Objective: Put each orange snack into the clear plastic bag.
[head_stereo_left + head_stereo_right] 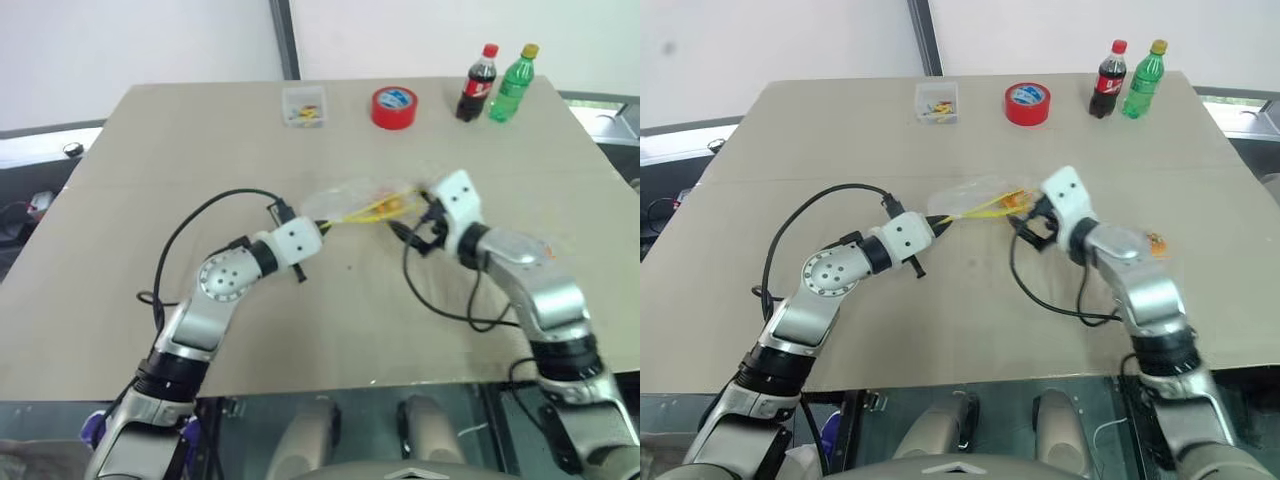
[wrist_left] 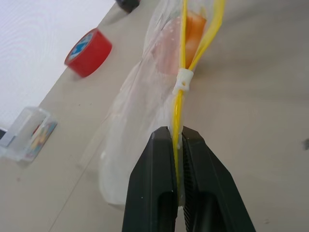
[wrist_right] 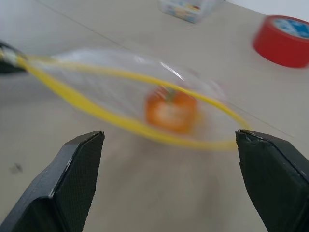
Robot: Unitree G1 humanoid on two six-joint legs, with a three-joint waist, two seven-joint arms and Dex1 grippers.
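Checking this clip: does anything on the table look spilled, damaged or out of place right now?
Nothing spilled or damaged. One thing stands out: a second orange snack lies beside the right forearm, outside the clear plastic bag, which already holds one orange snack. The left gripper pinches the bag's yellow seal; the right gripper is open before its mouth.

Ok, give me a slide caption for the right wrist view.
Open right claw faces the clear plastic bag, an orange snack inside its yellow-rimmed mouth.
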